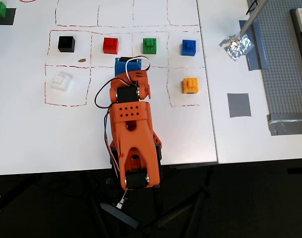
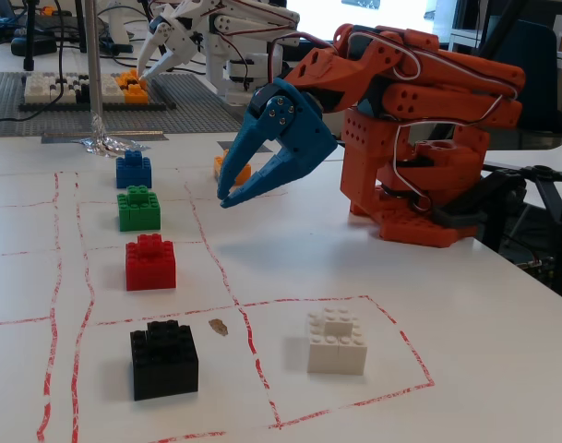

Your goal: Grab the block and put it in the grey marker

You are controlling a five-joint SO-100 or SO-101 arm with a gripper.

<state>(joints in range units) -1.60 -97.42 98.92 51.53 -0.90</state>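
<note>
We see the gripper (image 2: 227,198) w/ tips pressed together, empty, well apart from the block (image 2: 337,341); black brick (image 2: 163,358) beside block.

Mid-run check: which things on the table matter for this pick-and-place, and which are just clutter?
Job:
white block
grey marker
gripper, closed and empty, above the table

Clutter:
black brick
red brick
green brick
blue brick
orange brick
foil
baseplate
brown scrap
</note>
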